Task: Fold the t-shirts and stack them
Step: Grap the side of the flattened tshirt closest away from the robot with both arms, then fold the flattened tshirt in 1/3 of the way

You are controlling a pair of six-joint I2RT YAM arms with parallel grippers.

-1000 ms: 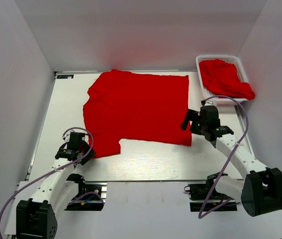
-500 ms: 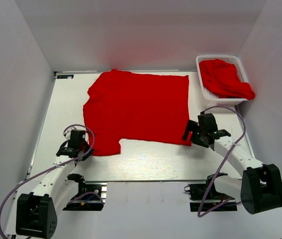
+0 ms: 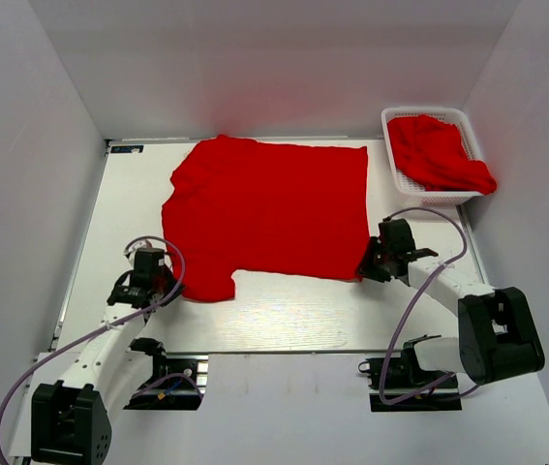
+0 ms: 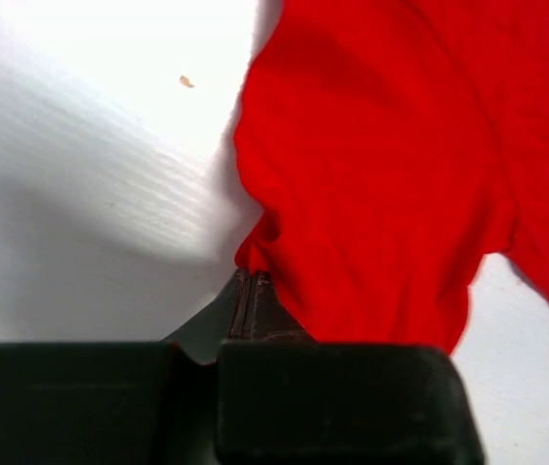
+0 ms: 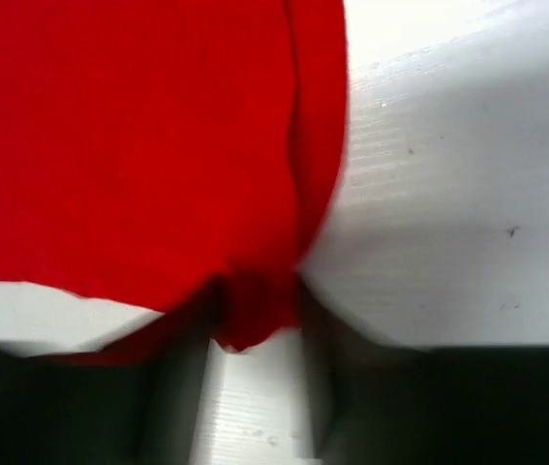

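One red t-shirt (image 3: 269, 208) lies spread flat on the white table (image 3: 284, 315). My left gripper (image 3: 166, 287) is at its near left corner. In the left wrist view that gripper (image 4: 252, 281) is shut, pinching the edge of the t-shirt (image 4: 381, 174). My right gripper (image 3: 363, 271) sits low at the near right corner. In the blurred right wrist view its jaws (image 5: 255, 310) stand apart, and a bunched corner of the t-shirt (image 5: 138, 145) lies between them. A second red t-shirt (image 3: 436, 152) lies crumpled in the basket.
A white lattice basket (image 3: 387, 118) stands at the back right, with the second shirt hanging over its right rim. White walls enclose the table on the left, back and right. Bare table runs along the near edge between the arm bases.
My left gripper closed on the shirt's near left corner. My right gripper slid down to the near right corner, and its jaws narrowed around the fabric.
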